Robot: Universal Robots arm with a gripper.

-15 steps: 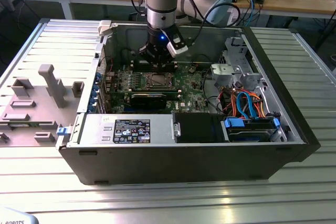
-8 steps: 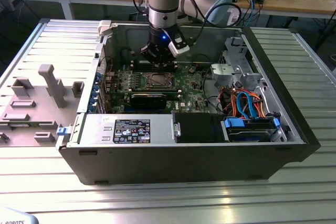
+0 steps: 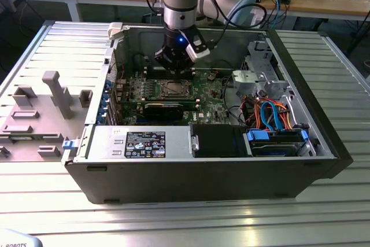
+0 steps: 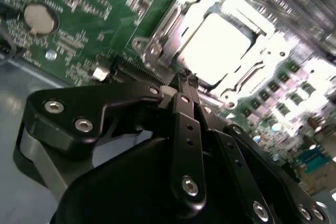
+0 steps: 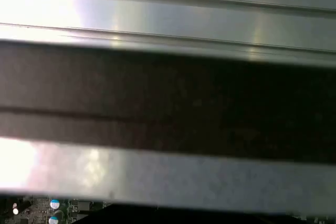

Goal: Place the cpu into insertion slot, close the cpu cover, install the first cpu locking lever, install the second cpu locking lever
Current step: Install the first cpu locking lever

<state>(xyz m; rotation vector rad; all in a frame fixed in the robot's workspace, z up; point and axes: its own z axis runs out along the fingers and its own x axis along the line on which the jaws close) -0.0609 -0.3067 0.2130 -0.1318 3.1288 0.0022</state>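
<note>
Gripper [image 4: 184,80] fingers pinched together, holding nothing, tip just beside the socket [image 4: 210,45] edge. Chip [image 4: 212,43] sits in the socket, cover [image 4: 173,17] looks down over it. Likely on the lever step; next move needs the tip hooked on a lever

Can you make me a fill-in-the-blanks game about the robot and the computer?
1. The gripper hangs just above the ____ circuit board.
2. The cpu sits inside the insertion ____.
3. The computer case lies on its side with its inside ____.

Missing words: green; slot; open
</note>
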